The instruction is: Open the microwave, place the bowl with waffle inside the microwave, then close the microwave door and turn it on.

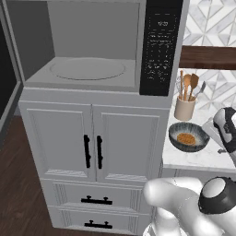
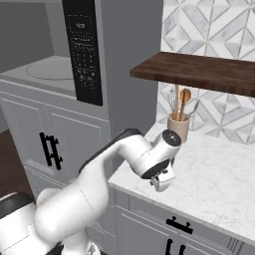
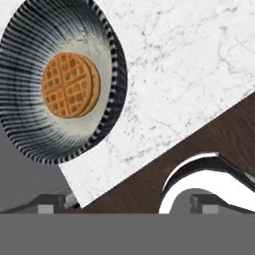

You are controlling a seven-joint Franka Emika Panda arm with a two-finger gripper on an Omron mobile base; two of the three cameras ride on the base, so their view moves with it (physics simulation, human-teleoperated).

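White marble worktop [image 1: 203, 159] beside the microwave [image 1: 92, 46], its cavity exposed. Bowl [image 1: 188, 137] holding the waffle [image 3: 69, 85] sits near the worktop edge. My end effector [image 3: 127, 203] hovers above, wide open, empty. Risk: an off-centre descent clips the rim and tips the bowl floorward.

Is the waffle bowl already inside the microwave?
No, the bowl with the waffle sits on the counter beside the open microwave.

The microwave door [image 1: 8, 83], swung wide, ran off the left edge of the left base view, and the keypad [image 1: 159, 48] markings were too small to read. In the hand view the bowl [image 3: 30, 134] was cut at the left edge. The arm hid the bowl in the right base view.
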